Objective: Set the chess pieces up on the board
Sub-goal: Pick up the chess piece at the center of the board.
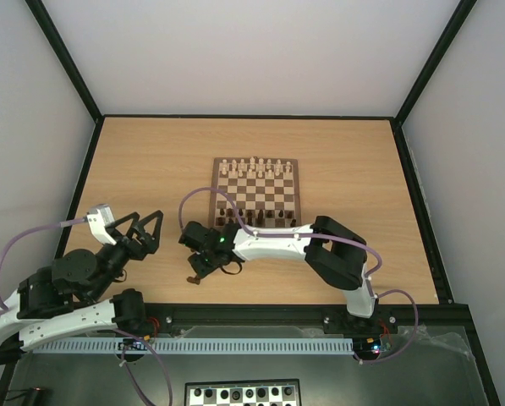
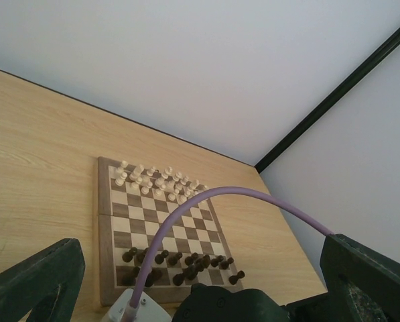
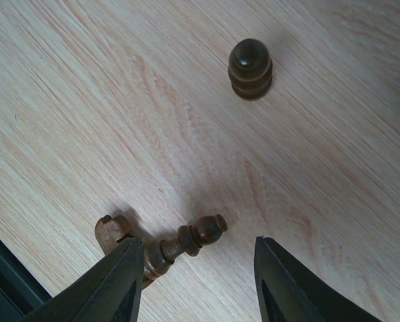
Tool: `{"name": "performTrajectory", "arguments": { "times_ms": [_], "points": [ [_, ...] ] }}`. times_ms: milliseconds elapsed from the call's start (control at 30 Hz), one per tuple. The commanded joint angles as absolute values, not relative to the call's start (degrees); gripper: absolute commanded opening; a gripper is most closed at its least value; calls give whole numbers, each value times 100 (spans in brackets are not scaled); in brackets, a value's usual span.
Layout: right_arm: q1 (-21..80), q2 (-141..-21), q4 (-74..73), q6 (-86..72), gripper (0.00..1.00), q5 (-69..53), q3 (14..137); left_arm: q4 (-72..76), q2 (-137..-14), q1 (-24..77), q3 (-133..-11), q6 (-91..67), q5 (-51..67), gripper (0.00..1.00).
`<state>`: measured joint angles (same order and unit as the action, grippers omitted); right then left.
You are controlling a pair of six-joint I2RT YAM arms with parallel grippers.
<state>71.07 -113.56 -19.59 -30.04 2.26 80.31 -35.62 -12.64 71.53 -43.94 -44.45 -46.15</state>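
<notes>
Near the front edge of the desk [image 1: 150,169], left of its middle, my right gripper [image 3: 196,260] hangs low over the bare wood with its fingers partly open and nothing clamped between them — a dark chessman [image 3: 186,239] lies on its side in the gap, closer to the finger on the left of the wrist view, its base end running under that finger's edge, so I cannot tell whether the two touch. A second brown piece [image 3: 111,229] shows just beyond the same finger, partly hidden, and a third dark piece [image 3: 250,68] stands upright on the wood well ahead of the fingertips, seen from almost straight above. The board [image 1: 256,193] sits at the middle of the desk, a little toward the far edge and apart from this gripper; dark chess pieces [image 2: 179,260] crowd its two near rows, some bunched unevenly, while cream chessmen [image 2: 153,180] fill the two far rows. My left gripper [image 1: 149,222] is raised near the left edge of the desk, fingers wide apart and holding nothing — its camera looks across at the board, with a purple cable [image 2: 226,201] arcing through that view.
</notes>
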Motion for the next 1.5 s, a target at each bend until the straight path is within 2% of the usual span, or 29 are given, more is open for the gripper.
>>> {"name": "performTrajectory", "arguments": {
  "times_ms": [0, 133, 600, 933, 1467],
  "points": [
    [7128, -11148, -1743, -3025, 44, -43, 7822, -3492, -1213, 7110, -4304, -4474, -4580, 100],
    [7282, -11091, -1734, -2712, 42, -112, 7860, -3453, -1217, 7119, -4276, -4466, -4587, 99],
    [7679, -11692, -2320, -1997, 45, 303, 8599, -3480, -1194, 7114, -4326, -4472, -4579, 99],
    [7754, -12186, -2479, -1696, 44, 484, 9036, -3655, -1027, 7116, -4509, -4430, -4636, 100],
    [7761, -12567, -2851, -1564, 34, 722, 9599, -3715, -969, 7117, -4501, -4441, -4658, 99]
  ]
}}
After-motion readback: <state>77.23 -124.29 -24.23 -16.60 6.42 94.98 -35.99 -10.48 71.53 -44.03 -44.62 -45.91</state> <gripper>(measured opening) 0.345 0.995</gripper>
